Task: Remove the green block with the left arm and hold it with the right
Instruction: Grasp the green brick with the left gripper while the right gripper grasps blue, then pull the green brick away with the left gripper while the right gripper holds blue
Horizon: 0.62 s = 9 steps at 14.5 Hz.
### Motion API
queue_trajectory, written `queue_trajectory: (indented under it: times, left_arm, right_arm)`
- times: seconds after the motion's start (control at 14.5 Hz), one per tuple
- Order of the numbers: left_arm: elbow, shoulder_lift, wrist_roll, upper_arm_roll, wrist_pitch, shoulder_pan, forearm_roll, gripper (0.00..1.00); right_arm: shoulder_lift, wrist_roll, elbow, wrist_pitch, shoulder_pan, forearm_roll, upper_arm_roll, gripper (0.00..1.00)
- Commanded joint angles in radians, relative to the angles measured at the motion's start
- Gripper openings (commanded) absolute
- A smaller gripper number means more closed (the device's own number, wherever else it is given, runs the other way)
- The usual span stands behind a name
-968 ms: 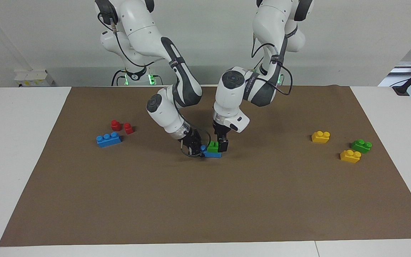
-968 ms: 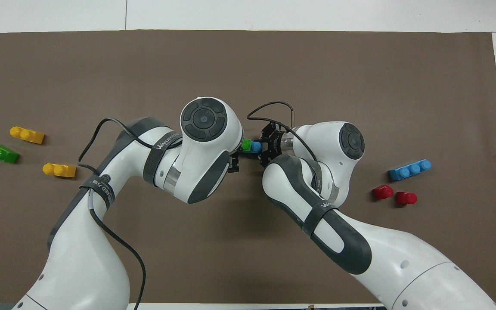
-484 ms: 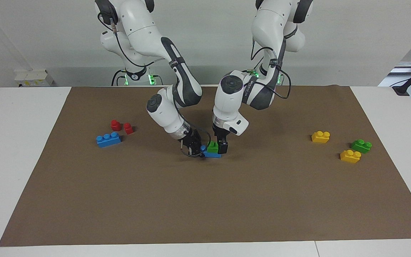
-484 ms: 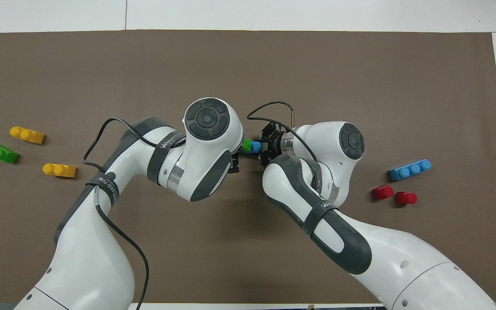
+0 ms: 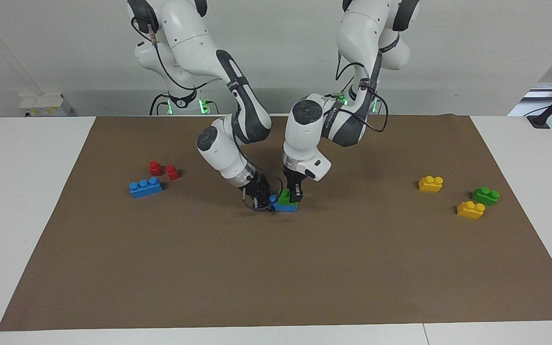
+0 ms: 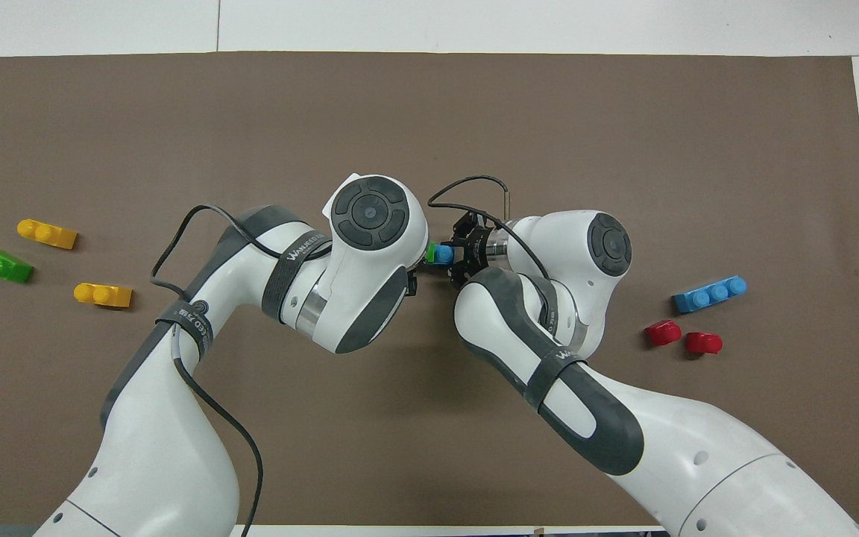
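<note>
The green block (image 5: 284,196) sits on one end of a blue brick (image 5: 286,207) in the middle of the brown mat. My left gripper (image 5: 290,194) comes down from above and is closing on the green block, with one dark finger (image 5: 297,192) against its side. My right gripper (image 5: 263,200) reaches in low and is shut on the blue brick's other end. In the overhead view only a sliver of the green block (image 6: 430,253) and one blue stud (image 6: 444,255) show between the two wrists. There the left wrist hides the left gripper.
Toward the left arm's end lie two yellow bricks (image 5: 431,183) (image 5: 470,209) and another green brick (image 5: 485,195). Toward the right arm's end lie a blue three-stud brick (image 5: 145,187) and two small red blocks (image 5: 155,167) (image 5: 172,172).
My left wrist has tilted and shifted slightly toward my right gripper, staying at the green block. The green block still sits on the blue brick. My right gripper has not moved.
</note>
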State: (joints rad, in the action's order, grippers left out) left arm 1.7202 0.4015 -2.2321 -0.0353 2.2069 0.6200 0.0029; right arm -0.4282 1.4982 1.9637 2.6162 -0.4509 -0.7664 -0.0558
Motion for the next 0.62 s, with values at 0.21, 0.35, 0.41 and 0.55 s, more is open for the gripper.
queue_trajectory:
  times: [0.21, 0.35, 0.41, 0.55]
  left_arm:
    - [-0.016, 0.013, -0.027, 0.014, 0.025, 0.02, 0.031, 0.0]
    - [-0.018, 0.011, -0.024, 0.014, 0.022, 0.015, 0.031, 0.0]
    - [-0.018, 0.001, -0.02, 0.014, 0.017, 0.012, 0.031, 0.0]
    - [-0.016, -0.042, -0.005, 0.017, 0.002, -0.002, 0.031, 0.0]
  right_arm:
    - [-0.009, -0.044, 0.001, 0.028, 0.0, -0.033, -0.001, 0.0]
    - [-0.009, -0.044, 0.001, 0.03, 0.0, -0.033, 0.001, 0.0]
    - [-0.009, -0.044, 0.001, 0.03, 0.0, -0.033, -0.001, 0.0]
    - [-0.009, -0.044, 0.001, 0.03, 0.0, -0.033, 0.001, 0.0]
